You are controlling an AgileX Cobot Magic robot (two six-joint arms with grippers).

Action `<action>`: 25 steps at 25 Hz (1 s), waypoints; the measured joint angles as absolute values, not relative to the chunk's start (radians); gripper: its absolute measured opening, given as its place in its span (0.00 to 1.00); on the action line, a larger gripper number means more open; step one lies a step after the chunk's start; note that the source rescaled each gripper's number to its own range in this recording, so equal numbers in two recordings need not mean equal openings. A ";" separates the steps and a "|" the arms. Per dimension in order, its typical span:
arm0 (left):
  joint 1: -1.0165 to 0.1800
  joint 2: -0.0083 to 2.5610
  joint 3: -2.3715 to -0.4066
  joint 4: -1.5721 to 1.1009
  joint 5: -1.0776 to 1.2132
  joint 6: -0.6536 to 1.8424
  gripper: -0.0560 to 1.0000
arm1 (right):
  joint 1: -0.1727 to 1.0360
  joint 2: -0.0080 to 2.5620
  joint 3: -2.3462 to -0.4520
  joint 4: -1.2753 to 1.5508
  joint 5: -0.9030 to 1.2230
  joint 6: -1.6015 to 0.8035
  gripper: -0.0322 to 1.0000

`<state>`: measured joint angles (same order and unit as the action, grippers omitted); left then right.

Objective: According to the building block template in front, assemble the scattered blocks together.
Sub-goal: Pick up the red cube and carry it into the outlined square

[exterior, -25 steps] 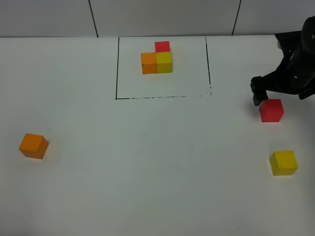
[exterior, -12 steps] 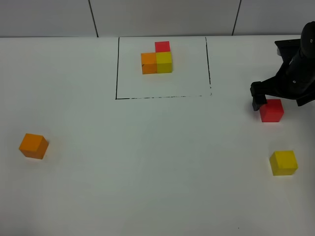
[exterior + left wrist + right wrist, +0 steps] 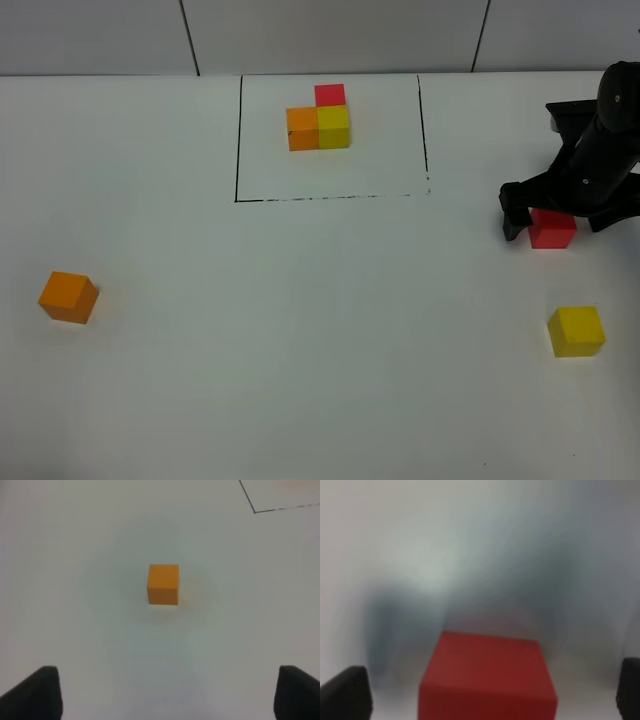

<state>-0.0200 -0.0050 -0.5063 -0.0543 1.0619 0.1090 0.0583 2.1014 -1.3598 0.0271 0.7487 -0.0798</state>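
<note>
The step in hand looks like the first pick: the right pincer (image 3: 553,220) straddles the small matte red cube (image 3: 553,236) on the right of the white worktop (image 3: 300,380), its dark fingers spread wide on either side and not clamped on it; the next move, as I judge it, calls for the fingers to shut squarely on opposite faces of the cube, then a lift and a carry to wherever the copy is to be built. The left pincer (image 3: 165,695) stands apart too, holding nothing, with the small matte orange cube (image 3: 163,584) ahead of it and well clear of its tips; the small matte yellow cube (image 3: 576,331) sits alone, well apart from the red one; no two scattered blocks touch, so assembly is not begun. The building block template (image 3: 320,120), an L of orange, yellow and red cubes, stands inside the black-outlined rectangle (image 3: 238,140) at the far side.

Only the high camera shows the template, the yellow cube and the whole layout; it does not show the left pincer. The blurred right wrist view shows the red cube centred between both fingertips with gaps either side, which the arm partly hides from above.
</note>
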 joint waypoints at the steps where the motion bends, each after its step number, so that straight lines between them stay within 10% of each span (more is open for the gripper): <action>1: -0.020 -0.005 -0.506 -0.054 1.062 0.109 0.95 | 0.058 2.101 -1.360 0.027 0.749 -0.080 0.94; 5: -0.020 -0.005 -0.506 -0.054 1.062 0.109 0.95 | 0.058 2.101 -1.360 0.027 0.748 -0.082 0.64; 9: -0.020 -0.005 -0.506 -0.054 1.062 0.109 0.95 | 0.058 2.101 -1.360 0.027 0.747 -0.082 0.07; 25: -0.020 -0.005 -0.506 -0.054 1.062 0.109 0.95 | 0.414 2.106 -1.622 0.025 0.963 -0.729 0.03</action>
